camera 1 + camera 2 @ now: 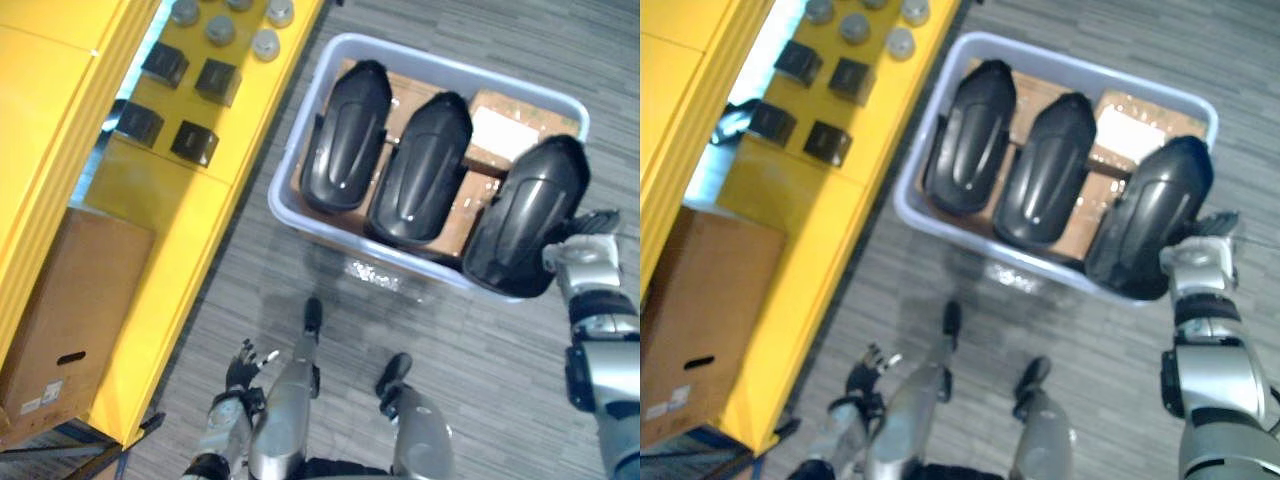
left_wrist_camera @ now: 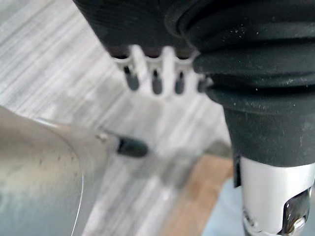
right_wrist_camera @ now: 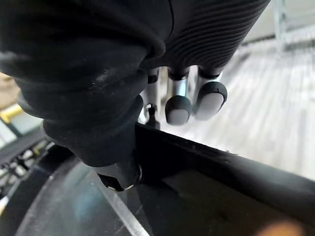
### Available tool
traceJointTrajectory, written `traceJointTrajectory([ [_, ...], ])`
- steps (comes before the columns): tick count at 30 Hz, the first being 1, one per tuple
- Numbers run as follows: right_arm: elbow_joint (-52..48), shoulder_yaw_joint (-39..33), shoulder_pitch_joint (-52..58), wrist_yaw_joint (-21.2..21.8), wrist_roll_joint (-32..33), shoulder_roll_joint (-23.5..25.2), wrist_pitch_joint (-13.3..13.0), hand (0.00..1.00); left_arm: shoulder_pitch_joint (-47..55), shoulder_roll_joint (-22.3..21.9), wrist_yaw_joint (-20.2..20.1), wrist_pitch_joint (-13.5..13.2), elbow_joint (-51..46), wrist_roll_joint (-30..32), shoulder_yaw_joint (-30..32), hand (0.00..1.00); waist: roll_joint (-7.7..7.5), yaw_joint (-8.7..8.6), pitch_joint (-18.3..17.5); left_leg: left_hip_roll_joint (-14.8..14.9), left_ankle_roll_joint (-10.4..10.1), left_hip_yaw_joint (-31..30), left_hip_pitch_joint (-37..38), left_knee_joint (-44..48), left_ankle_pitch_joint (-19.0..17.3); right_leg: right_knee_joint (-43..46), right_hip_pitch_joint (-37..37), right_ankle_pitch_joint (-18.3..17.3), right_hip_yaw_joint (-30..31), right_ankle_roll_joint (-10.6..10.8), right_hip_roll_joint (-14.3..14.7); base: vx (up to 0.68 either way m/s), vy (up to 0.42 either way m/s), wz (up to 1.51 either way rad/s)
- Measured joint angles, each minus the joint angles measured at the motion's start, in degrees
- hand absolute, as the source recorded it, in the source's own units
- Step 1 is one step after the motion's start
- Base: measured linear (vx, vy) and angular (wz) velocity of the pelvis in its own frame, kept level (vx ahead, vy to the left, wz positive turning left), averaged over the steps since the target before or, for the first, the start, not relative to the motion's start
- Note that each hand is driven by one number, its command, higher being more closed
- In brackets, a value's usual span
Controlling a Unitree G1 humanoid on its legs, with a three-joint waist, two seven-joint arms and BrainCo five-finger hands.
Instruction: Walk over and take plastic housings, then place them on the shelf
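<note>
Left eye view, bin (image 1: pixel 288 160), three plastic housings (image 1: pixel 420 165)

Right hand (image 1: pixel 585 250) clasps the edge of a black housing (image 1: pixel 520 225) (overlapping the tub (image 1: pixel 283 190) rim); two more housings (image 1: pixel 420 165) lie left of that hand. Left hand (image 1: pixel 243 368), fingers relaxed, beside a yellow shelf (image 1: pixel 190 230).

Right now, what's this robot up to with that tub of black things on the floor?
The robot stands over a pale bin on the floor with three black plastic housings in it. Its right hand grips the rim of the rightmost housing, at the bin's end. Its left hand hangs open low at its side. The yellow shelf stands on its left.
</note>
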Motion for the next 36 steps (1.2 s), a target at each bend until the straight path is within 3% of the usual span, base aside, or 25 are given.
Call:
traceJointTrajectory([
  [7,-12.9,-4.6,8.9,-6.3,-5.3,4.1,-2.3,1.0,2.4,2.7,1.6,-0.4,-4.0,-2.5,5.1,0.0,-4.35,-0.25,-0.9,0.4,-0.4,0.7,4.2,-0.1,-0.8,-2.6,5.0,0.4,0.2,0.5,0.5,0.01,-0.042,-0.05],
  [9,-18.4,-4.8,13.1,-8.8,-6.6,7.5,-2.7,1.0,3.9,4.1,4.0,-0.7,-4.6,-2.3,8.0,0.0,-6.79,-0.26,-3.6,0.7,-0.6,1.6,5.1,-0.4,-1.6,-4.9,6.0,0.5,1.0,0.7,1.1,0.0,-0.041,-0.2],
  [11,-22.6,-4.9,16.8,-10.6,-8.4,9.3,-3.8,1.0,4.2,4.4,6.1,-0.7,-4.6,-2.1,10.9,0.0,-8.14,-0.67,-5.2,0.7,-0.8,1.8,5.7,-0.4,-1.8,-6.9,7.5,1.1,1.0,1.1,1.4,0.04,-0.04,-0.08],
  [14,-29.2,-5.2,22.3,-12.8,-10.6,12.4,-4.3,1.0,4.5,4.6,9.9,-0.7,-5.7,-0.2,14.3,0.0,-9.78,-1.66,-8.6,0.3,-1.0,2.1,7.0,-0.5,-2.6,-10.2,10.2,2.4,0.9,1.6,1.8,0.07,-0.021,-0.01],
  [16,-33.8,-5.3,26.7,-13.9,-13.2,13.7,-5.2,1.0,4.5,4.6,12.3,-0.9,-9.1,1.7,16.0,0.0,-10.06,-1.95,-11.9,-0.1,-1.0,2.4,7.4,-0.5,-3.1,-12.3,11.5,3.3,0.8,2.0,1.7,0.08,-0.009,-0.04],
  [21,-37.8,-5.2,31.2,-15.0,-17.6,16.7,-8.4,1.0,4.0,4.6,13.4,-2.4,-19.5,2.8,17.3,0.0,-9.97,-3.12,-15.0,-0.8,-0.7,2.5,8.9,-0.6,-4.1,-13.7,13.8,3.7,-0.3,2.3,1.2,0.04,-0.001,0.02],
  [25,-42.3,-5.2,33.1,-15.3,-20.5,17.5,-11.9,1.0,3.7,4.1,9.3,-2.2,-31.2,2.3,14.9,0.0,-9.85,-3.36,-17.7,-0.8,-0.6,3.2,9.2,-0.5,-4.2,-14.1,13.9,4.6,-0.1,2.3,1.1,0.02,0.004,-0.08],
  [28,-45.7,-4.8,33.1,-15.4,-22.7,17.5,-15.2,1.0,2.7,3.8,2.8,0.7,-36.0,-0.1,10.1,0.0,-9.15,-3.65,-19.2,-0.9,-0.6,3.5,10.9,-0.5,-4.2,-14.4,15.5,5.2,-0.4,2.3,1.1,0.01,0.006,-0.03],
  [30,-47.7,-2.8,32.2,-15.4,-24.8,17.4,-18.0,1.0,2.6,3.3,-1.5,3.3,-37.9,-2.0,6.7,0.0,-8.13,-4.71,-21.3,-0.9,-0.6,3.5,11.1,-0.5,-4.2,-14.1,15.5,5.2,-0.3,2.3,1.1,-0.05,0.015,-0.03],
  [34,-49.9,1.0,30.9,-14.9,-26.4,17.2,-22.5,1.0,1.6,1.6,-5.0,8.1,-38.4,-2.5,3.3,0.0,-5.66,-4.93,-22.6,-0.5,-0.2,5.0,11.7,-0.6,-5.0,-14.1,15.4,4.8,-0.2,1.8,1.2,-0.1,0.022,-0.13],
  [36,-51.8,2.9,30.9,-14.5,-26.3,17.2,-24.4,1.0,1.3,1.3,-6.0,12.1,-38.5,-2.5,1.8,0.0,-4.69,-5.07,-23.1,-0.3,-0.2,5.8,11.6,-0.6,-5.0,-14.6,15.2,4.6,-0.2,1.6,1.2,-0.08,0.033,-0.06],
])
